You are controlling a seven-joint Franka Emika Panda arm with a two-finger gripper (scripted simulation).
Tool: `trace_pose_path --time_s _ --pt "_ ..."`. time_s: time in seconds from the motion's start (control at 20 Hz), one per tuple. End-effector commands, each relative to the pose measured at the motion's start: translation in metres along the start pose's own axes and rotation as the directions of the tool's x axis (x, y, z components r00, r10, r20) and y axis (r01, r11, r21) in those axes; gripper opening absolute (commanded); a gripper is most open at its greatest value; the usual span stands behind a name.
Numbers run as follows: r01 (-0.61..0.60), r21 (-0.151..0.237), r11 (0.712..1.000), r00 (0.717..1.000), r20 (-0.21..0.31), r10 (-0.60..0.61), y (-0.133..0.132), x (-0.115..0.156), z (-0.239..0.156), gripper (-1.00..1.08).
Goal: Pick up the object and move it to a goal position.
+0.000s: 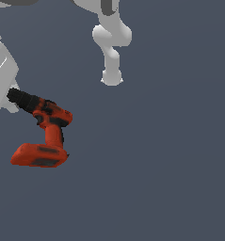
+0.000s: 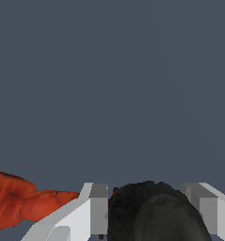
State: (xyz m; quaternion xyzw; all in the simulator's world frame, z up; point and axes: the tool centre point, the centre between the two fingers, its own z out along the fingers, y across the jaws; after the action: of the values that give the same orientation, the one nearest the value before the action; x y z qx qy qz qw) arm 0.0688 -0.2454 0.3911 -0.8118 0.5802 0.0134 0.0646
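The red-orange drill (image 1: 45, 129) is at the exterior view's left, with its black chuck (image 1: 20, 100) pointing toward the white gripper hand (image 1: 2, 77) at the left edge and its blocky battery base (image 1: 38, 154) lowest in the picture. In the wrist view my gripper (image 2: 149, 207) has a finger on each side of the black chuck (image 2: 154, 212). The chuck fills the gap and touches both fingers (image 2: 99, 207). Part of the drill's red body (image 2: 20, 202) shows beside them. I cannot tell whether the drill is resting on the floor or raised.
White arm links (image 1: 111, 47) reach in from the top of the exterior view. A plain dark grey floor (image 1: 156, 164) surrounds the drill. No goal marker shows.
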Motion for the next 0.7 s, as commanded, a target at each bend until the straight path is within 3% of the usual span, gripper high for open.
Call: trace_pose_path --time_s 0.0,0.65 --pt "0.002 0.007 1.0 1.0 -0.004 -0.002 -0.0012 0.0023 -0.0108 -1.0" --pt "0.0 0.0 1.0 1.0 0.001 0.0 -0.0007 0.0078 -0.0142 -1.0"
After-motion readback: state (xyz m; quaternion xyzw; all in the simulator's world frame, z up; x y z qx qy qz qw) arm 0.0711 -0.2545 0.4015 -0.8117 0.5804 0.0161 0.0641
